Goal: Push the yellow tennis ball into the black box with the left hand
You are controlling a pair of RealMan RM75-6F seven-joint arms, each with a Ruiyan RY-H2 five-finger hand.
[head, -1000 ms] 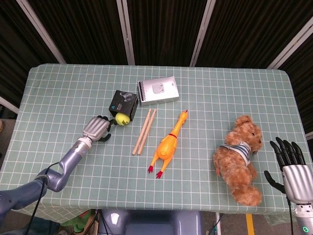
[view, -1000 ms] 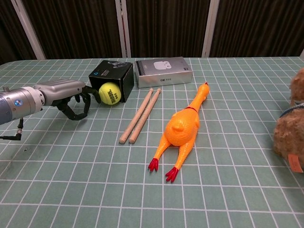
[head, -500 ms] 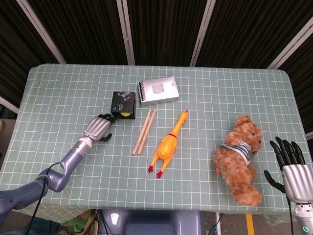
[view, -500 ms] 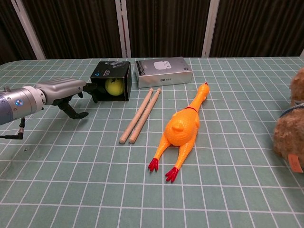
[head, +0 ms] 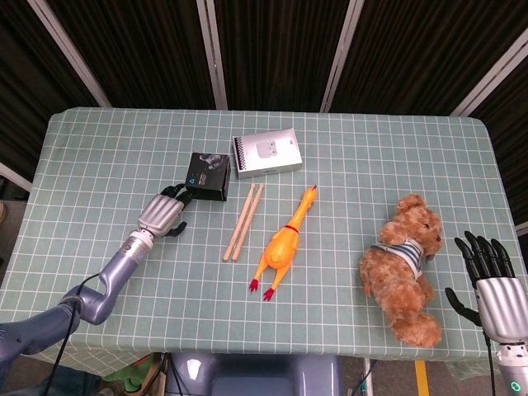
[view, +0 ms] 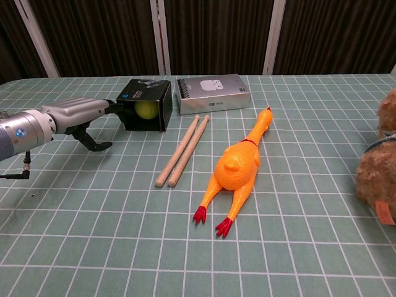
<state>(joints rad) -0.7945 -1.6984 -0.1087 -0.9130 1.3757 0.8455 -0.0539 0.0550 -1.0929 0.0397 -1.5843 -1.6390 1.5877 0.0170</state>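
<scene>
Felt-fuzzy yellow tennis ball (view: pixel 146 109) sits deep inside the matte black box (view: pixel 145 104), right at the back of the open face, just beyond the left hand's (view: pixel 80 114) fingertips! The hand is smooth silver metal with dark fingers (view: pixel 112 106) stretched out flat toward the box mouth, spread and gripping nothing, thumb hooked down to the checked green tablecloth (view: pixel 124 247).

Only the chest view shows the ball; from the head view the box (head: pixel 208 176) is seen from above and its lid hides the ball completely. The head view alone catches the right hand (head: pixel 493 285), fingers splayed and holding nothing, off past the shaggy brown teddy bear (head: pixel 405 266); the chest view shows only the bear's edge (view: pixel 378 173).

A second ago the ball sat at the box opening, against the curled fingers; now it is inside and the fingers have straightened.

Further from the fingers, beyond the box, lie two smooth wooden sticks (view: pixel 182 150), a glossy rubber chicken (view: pixel 237 170) and a flat grey carton (view: pixel 213 93).
</scene>
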